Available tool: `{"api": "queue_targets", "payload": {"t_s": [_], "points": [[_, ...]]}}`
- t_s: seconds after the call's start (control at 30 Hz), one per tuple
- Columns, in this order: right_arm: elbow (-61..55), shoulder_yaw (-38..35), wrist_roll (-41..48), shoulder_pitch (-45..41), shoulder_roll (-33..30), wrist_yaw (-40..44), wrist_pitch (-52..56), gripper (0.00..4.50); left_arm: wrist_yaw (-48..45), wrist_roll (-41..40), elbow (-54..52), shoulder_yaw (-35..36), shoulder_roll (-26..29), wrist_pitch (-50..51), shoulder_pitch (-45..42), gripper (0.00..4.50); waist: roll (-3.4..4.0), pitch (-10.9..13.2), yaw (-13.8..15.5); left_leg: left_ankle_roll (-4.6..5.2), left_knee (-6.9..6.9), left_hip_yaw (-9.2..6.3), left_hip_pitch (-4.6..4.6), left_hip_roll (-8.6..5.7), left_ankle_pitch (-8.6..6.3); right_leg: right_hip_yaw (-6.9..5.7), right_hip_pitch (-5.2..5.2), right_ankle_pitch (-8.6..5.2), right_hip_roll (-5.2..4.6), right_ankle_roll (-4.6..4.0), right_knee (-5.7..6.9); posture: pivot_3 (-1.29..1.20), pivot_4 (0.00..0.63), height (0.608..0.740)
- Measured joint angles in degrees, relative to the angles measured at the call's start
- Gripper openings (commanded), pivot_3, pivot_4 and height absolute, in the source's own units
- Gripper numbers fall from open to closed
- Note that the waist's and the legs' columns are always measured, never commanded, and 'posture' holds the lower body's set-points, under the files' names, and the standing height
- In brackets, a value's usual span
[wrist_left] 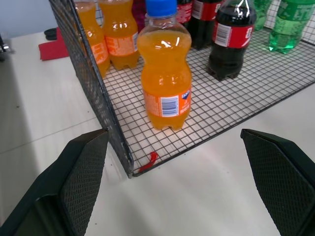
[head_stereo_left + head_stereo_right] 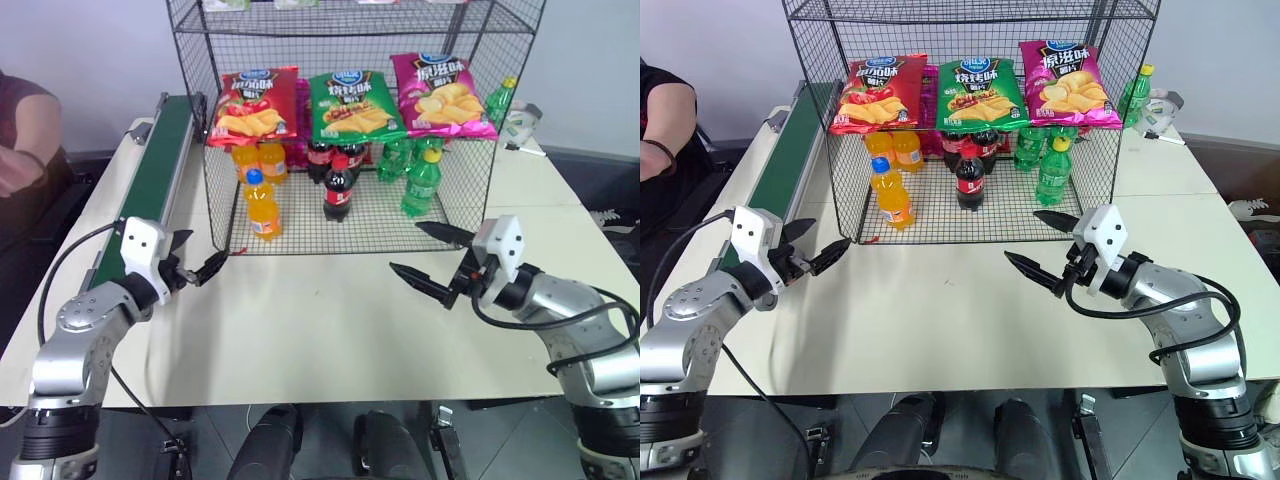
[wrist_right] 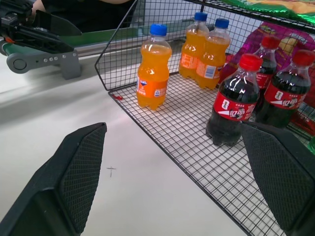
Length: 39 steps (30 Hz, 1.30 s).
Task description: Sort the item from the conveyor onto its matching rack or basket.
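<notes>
The item, a small orange soda bottle [image 2: 263, 205] with a blue cap, stands upright on the bottom tier of the black wire rack [image 2: 300, 238], near its front left corner. It is free of both grippers. My left gripper [image 2: 205, 251] is open and empty just outside that corner, level with the bottle [image 1: 165, 73]. The right gripper [image 2: 405, 247] is open and empty in front of the rack's right half. The dark green conveyor [image 2: 160, 150] runs along the table's left side with nothing on the part I see.
Two more orange bottles [image 2: 259, 160], cola bottles [image 2: 338, 188] and green soda bottles [image 2: 420, 183] stand deeper in the rack under three chip bags [image 2: 352, 105]. A person [image 2: 25, 150] sits at the far left. The white table [image 2: 310, 320] lies in front.
</notes>
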Motion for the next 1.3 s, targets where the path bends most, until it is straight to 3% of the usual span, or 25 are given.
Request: {"api": "queue_targets", "payload": {"t_s": [1.3], "points": [[1.5,3.5,-0.6,-3.3,2.1,-1.1,-1.2,4.5,3.5,2.0,2.8,0.5,-0.4,-1.9,-1.9,4.47,0.0,0.0,0.0,0.0,-0.01,0.0,0.0,0.0,0.0,0.0,-0.01,0.01,0.0,0.02,0.0,0.0,0.15,0.74]]}}
